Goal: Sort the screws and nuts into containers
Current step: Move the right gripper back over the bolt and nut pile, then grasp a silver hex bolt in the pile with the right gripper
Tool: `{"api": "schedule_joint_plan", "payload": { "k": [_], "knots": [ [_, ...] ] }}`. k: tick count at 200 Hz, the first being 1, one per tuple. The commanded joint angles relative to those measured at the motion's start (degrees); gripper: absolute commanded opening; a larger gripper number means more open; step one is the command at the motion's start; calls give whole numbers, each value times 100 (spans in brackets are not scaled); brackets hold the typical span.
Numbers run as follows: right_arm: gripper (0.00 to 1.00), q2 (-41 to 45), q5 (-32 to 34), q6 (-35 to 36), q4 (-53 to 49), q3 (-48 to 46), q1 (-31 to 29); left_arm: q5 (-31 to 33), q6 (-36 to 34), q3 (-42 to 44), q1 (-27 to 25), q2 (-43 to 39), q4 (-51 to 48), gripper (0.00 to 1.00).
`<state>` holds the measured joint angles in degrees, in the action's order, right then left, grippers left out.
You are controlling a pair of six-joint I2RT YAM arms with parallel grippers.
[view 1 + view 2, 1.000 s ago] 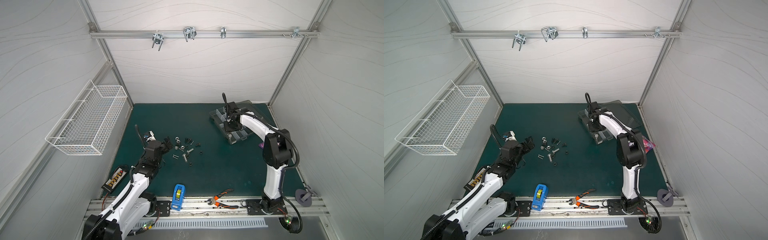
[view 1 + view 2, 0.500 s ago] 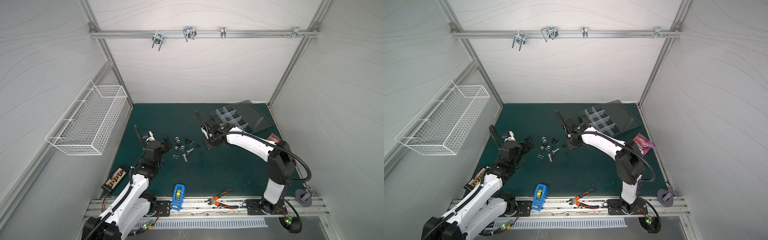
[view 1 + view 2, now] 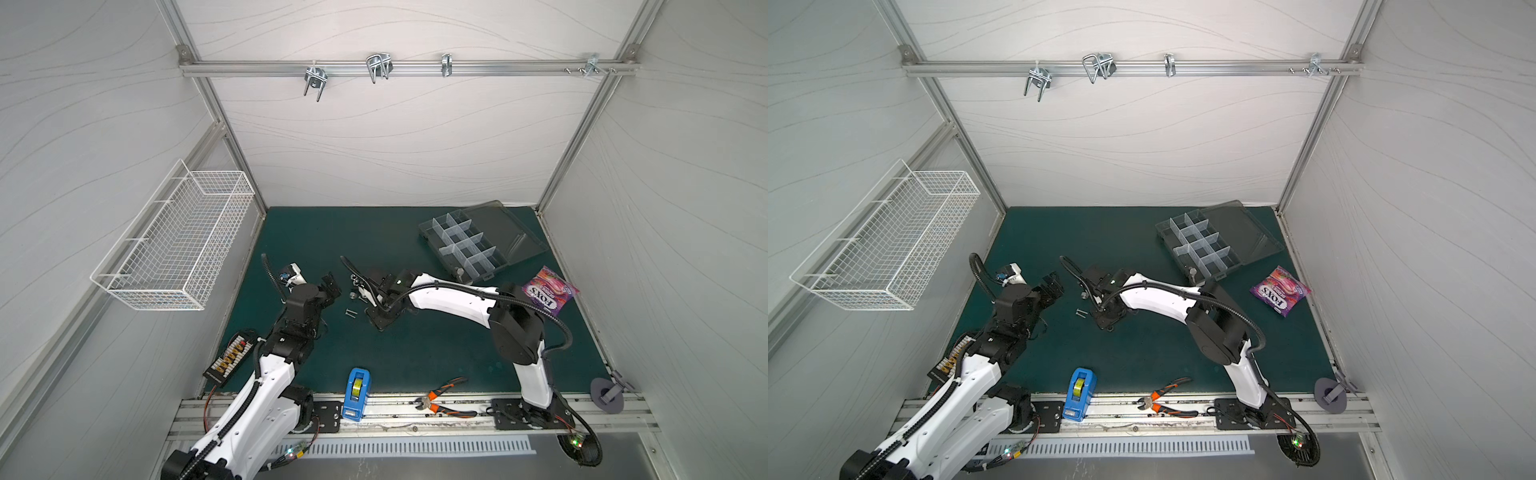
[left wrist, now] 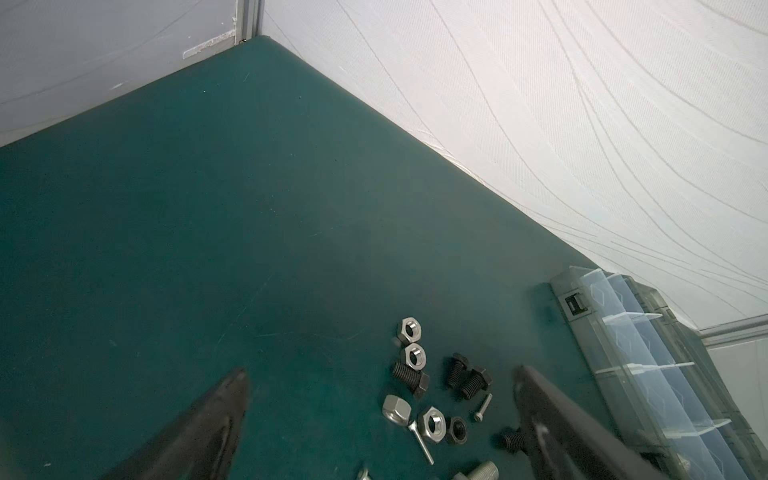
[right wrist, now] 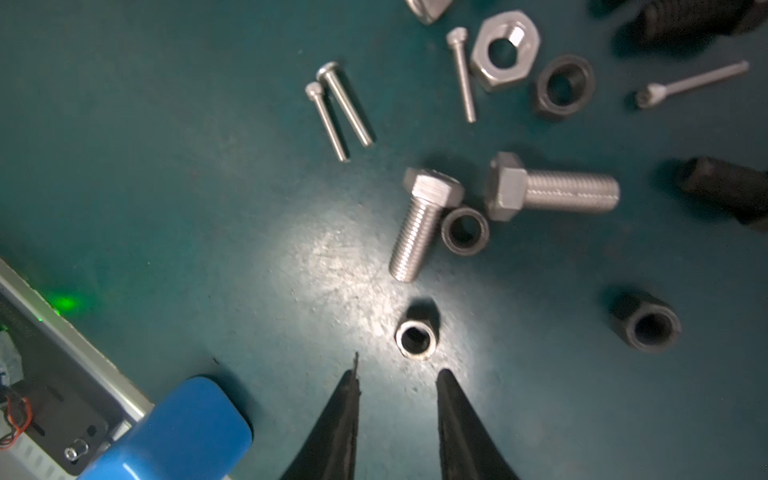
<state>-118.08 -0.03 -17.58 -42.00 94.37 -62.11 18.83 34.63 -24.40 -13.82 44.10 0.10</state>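
Loose screws and nuts lie on the green mat. In the right wrist view I see two silver hex bolts (image 5: 424,224), thin silver screws (image 5: 338,112), a silver nut (image 5: 505,50) and black nuts (image 5: 464,230). My right gripper (image 5: 400,370) hangs over the pile (image 3: 350,312), open with a narrow gap and nothing between its fingers. A small dark nut (image 5: 415,338) stands just beyond its tips. My left gripper (image 4: 380,374) is wide open and empty beside the pile's left edge (image 3: 330,284). The containers (image 3: 465,245) lie at the back right, lid open, with one bolt (image 3: 460,272) in a near compartment.
A blue tape dispenser (image 3: 356,392) and orange-handled pliers (image 3: 442,401) lie at the front edge. A purple candy bag (image 3: 548,291) sits right of the right arm. A white wire basket (image 3: 178,245) hangs on the left wall. A black bit holder (image 3: 230,359) lies at the front left.
My right arm has swung from over the containers down to the pile in the middle, and its jaws have narrowed a little. The left arm has shifted slightly to the left.
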Motion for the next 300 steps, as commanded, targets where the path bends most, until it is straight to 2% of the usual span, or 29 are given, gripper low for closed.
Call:
{"api": "schedule_joint_plan", "payload": {
  "k": [1, 182, 274, 300],
  "knots": [
    [34, -187, -50, -8, -151, 177, -30, 147, 114, -65, -6, -91, 31, 100],
    [34, -1088, -35, -79, -116, 764, -38, 316, 175, 15, -11, -287, -124, 100],
    [34, -1572, 410, 26, -325, 1246, -38, 233, 190, 24, -8, -187, -55, 100],
    [27, -1632, 425, 70, -371, 1335, -35, 210, 193, 15, -6, -159, -46, 100]
  ]
}}
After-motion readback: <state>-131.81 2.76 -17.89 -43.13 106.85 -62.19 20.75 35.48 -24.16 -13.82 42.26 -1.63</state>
